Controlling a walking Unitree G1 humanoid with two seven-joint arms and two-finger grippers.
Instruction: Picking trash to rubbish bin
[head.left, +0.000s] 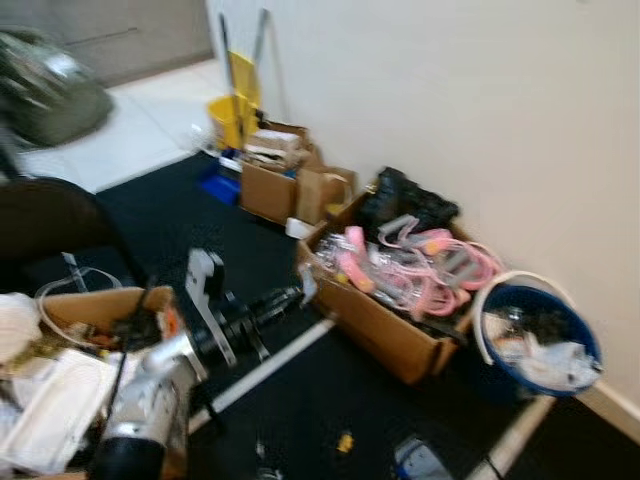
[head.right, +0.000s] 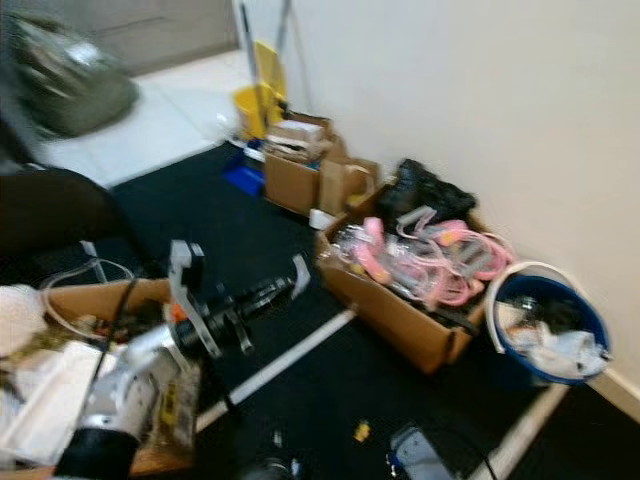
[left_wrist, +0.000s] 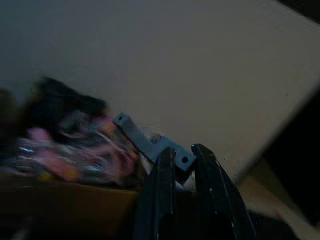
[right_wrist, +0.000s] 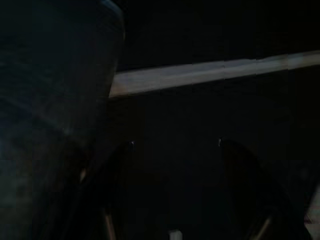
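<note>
My left arm reaches forward over the dark floor. Its gripper (head.left: 293, 294) is shut on a small grey bracket-like piece (left_wrist: 145, 141), which sticks out past the fingertips (left_wrist: 166, 156). The piece (head.right: 300, 269) hangs just short of the pink-filled cardboard box. The rubbish bin, a blue bucket (head.left: 588, 345) with a white handle, stands at the far right by the wall. It holds white crumpled trash (head.left: 550, 358). In the very dark right wrist view, my right gripper (right_wrist: 175, 150) hangs low with its fingers apart and nothing between them.
A cardboard box (head.left: 385, 328) of pink hangers lies between my left gripper and the bin. Smaller boxes (head.left: 268, 190) and a yellow mop bucket (head.left: 232, 118) line the wall. A box of papers (head.left: 95, 303) sits at my left. A white strip (head.left: 270, 368) crosses the floor.
</note>
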